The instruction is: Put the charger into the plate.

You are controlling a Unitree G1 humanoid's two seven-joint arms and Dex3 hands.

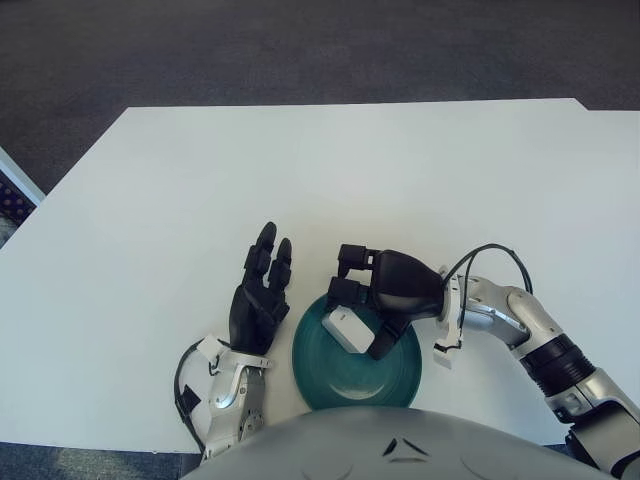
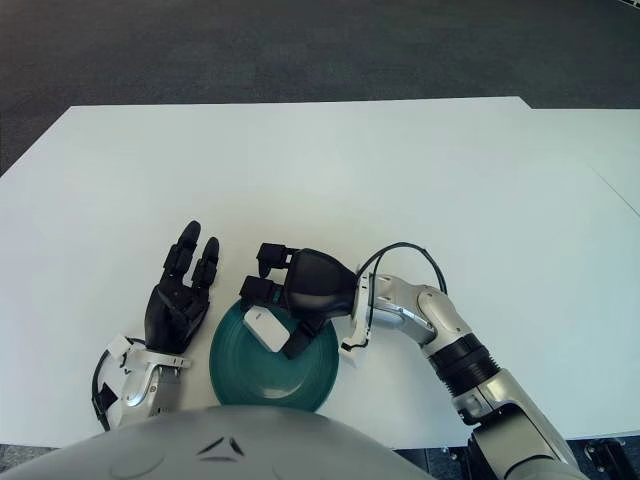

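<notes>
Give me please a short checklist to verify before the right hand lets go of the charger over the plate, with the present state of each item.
1. Charger is held by the right hand: ok, fingers are closed around it.
2. Charger is above the teal plate: ok, it shows over the plate's upper left part.
3. Charger touches the plate floor: cannot tell from these views.
4. Left hand is out of the way: ok, it shows left of the plate with fingers spread, holding nothing.
5. Plate sits fully on the white table: ok, it lies inside the table's edges.
</notes>
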